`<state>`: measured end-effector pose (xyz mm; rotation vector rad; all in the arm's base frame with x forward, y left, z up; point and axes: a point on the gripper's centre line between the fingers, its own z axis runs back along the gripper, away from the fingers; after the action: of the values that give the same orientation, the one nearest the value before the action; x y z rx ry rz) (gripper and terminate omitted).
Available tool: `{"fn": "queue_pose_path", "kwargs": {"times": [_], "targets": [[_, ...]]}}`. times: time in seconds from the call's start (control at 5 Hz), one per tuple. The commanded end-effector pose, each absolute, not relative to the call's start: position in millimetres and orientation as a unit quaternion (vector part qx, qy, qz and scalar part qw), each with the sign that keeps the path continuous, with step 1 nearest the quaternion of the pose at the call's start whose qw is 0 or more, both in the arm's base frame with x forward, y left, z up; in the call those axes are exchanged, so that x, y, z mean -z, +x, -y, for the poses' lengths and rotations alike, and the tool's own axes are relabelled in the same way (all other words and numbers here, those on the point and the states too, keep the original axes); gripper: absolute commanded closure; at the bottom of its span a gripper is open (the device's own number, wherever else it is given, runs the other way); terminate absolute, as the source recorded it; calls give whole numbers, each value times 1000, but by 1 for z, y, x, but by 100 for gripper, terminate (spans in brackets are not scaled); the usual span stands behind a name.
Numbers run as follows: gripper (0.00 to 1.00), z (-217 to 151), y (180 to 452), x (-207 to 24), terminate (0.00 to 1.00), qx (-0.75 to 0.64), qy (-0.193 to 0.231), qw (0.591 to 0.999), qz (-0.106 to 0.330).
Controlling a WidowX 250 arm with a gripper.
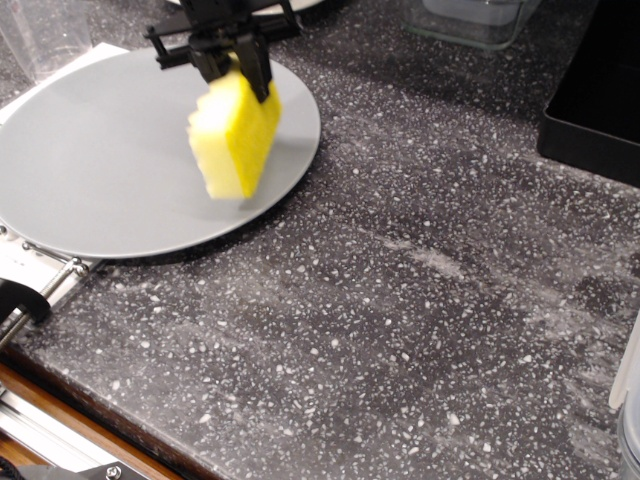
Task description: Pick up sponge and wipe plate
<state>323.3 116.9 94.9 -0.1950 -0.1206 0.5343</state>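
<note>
at eleven o'clock on the dark speckled counter [420,300] lies the grey plate [90,170], and above its right part hangs the yellow sponge [233,137], clear of the surface and slightly blurred. the black gripper [232,62] comes down from twelve o'clock, its jaws clamped on the sponge's upper end, scalloped edge turned left. at three o'clock sits a black tray [595,90]; a clear container [470,20] stands at one o'clock.

Layout: my gripper [232,62] holds the sponge [234,137] above the plate's [90,170] right part. The plate lies at left on the counter [420,300]; a tray [595,95] sits far right.
</note>
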Motion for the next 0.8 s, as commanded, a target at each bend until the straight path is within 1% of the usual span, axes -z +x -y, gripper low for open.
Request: {"fn": "queue_pose_path", "kwargs": {"times": [0.0,0.2,0.4,0.6], "targets": [[100,-159,332,-81,0,-282,-67,953,84],[100,-174,324,-72,0,-292,-63,949,104],[100,-191,309,-72,0,-289,-55,947,128],[100,-216,300,-83,0,-290,-60,946,135]]}}
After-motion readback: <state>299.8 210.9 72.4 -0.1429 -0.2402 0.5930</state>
